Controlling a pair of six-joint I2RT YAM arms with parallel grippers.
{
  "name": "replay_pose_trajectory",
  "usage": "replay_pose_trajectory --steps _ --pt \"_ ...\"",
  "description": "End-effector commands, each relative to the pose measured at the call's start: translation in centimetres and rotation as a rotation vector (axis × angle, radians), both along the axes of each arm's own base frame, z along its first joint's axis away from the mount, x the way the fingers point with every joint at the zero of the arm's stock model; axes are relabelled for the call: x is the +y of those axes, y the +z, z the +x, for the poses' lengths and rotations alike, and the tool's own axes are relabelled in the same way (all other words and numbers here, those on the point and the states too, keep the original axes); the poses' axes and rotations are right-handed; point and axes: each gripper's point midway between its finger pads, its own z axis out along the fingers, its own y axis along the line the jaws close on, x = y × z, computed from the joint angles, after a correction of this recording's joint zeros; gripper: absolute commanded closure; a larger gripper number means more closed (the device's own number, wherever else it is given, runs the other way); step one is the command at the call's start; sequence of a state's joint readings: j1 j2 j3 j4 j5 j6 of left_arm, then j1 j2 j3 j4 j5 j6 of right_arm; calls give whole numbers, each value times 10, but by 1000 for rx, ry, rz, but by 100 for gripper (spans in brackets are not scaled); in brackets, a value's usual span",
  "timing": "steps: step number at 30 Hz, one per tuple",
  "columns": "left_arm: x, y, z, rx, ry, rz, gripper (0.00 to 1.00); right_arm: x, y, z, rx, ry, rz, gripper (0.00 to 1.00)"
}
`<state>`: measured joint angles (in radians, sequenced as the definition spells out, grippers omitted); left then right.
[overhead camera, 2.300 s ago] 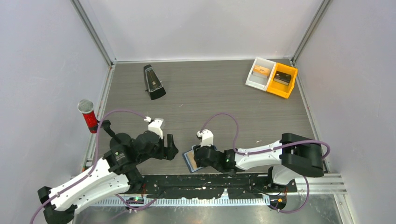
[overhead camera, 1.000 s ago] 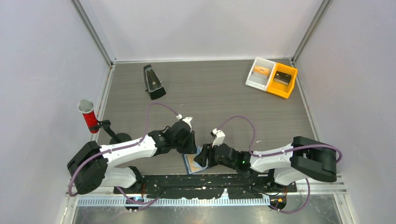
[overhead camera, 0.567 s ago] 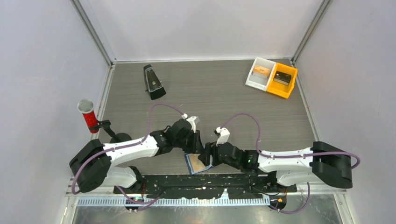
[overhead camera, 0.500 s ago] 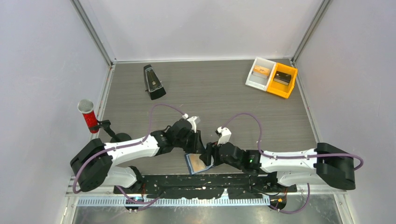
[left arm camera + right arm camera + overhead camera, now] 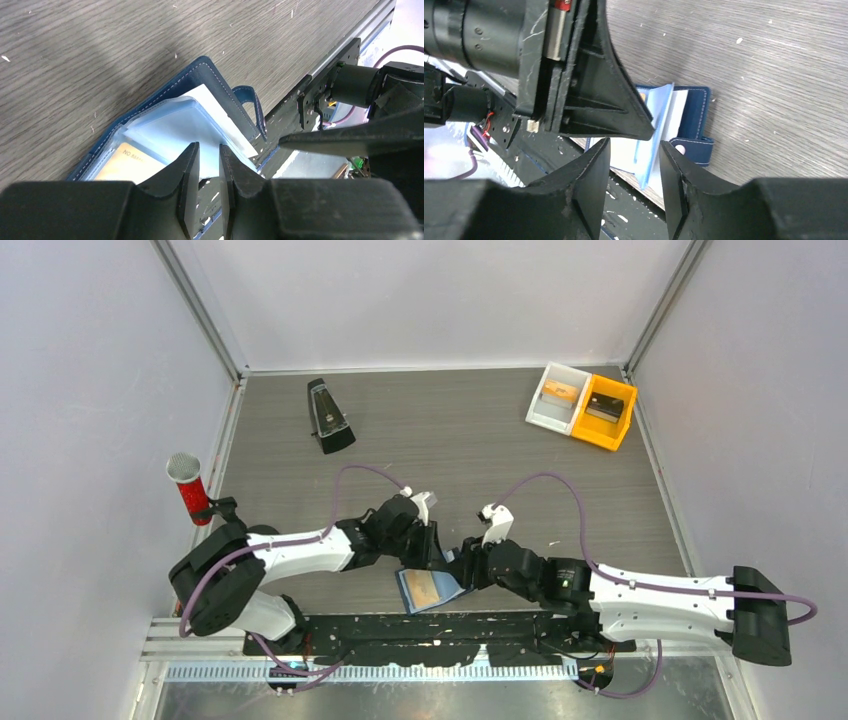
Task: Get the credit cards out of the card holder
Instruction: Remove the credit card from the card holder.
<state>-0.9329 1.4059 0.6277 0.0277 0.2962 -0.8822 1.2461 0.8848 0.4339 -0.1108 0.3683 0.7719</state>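
The card holder (image 5: 412, 592) lies open at the table's near edge, navy outside (image 5: 200, 65), its snap tab (image 5: 694, 147) pointing right. An orange-yellow credit card (image 5: 122, 162) sits in the light blue sleeve (image 5: 170, 127). A whitish credit card (image 5: 215, 102) shows behind that sleeve. My left gripper (image 5: 209, 146) has only a narrow slit between its fingers, nothing in it, and its tips rest against the raised sleeve. My right gripper (image 5: 634, 142) is open, with the sleeve's lifted corner (image 5: 646, 165) between its fingers and untouched. In the top view both grippers (image 5: 437, 558) (image 5: 462, 568) meet over the holder.
A black metronome (image 5: 328, 415) stands at the back left. A red microphone (image 5: 188, 488) stands by the left wall. White and yellow bins (image 5: 583, 405) sit at the back right. The black mounting rail (image 5: 450, 635) runs just beyond the holder's near edge.
Both grippers have shifted right over the holder. The right arm has stretched out, and its jaws widened then narrowed. The orange-yellow card now shows more in the top view.
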Motion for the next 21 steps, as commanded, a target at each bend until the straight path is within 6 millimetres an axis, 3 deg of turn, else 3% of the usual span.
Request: replay_pose_trajectory --steps 1,5,12,21 --pt "-17 22 14 -53 -5 -63 77 21 20 -7 -19 81 84 55" --pt "-9 19 19 -70 27 -11 77 40 16 -15 -6 127 109 62" --pt "4 16 21 -71 60 26 77 66 2 -22 3 163 67 62" --pt "47 21 37 -99 175 89 75 64 -35 -14 14 113 -36 57"
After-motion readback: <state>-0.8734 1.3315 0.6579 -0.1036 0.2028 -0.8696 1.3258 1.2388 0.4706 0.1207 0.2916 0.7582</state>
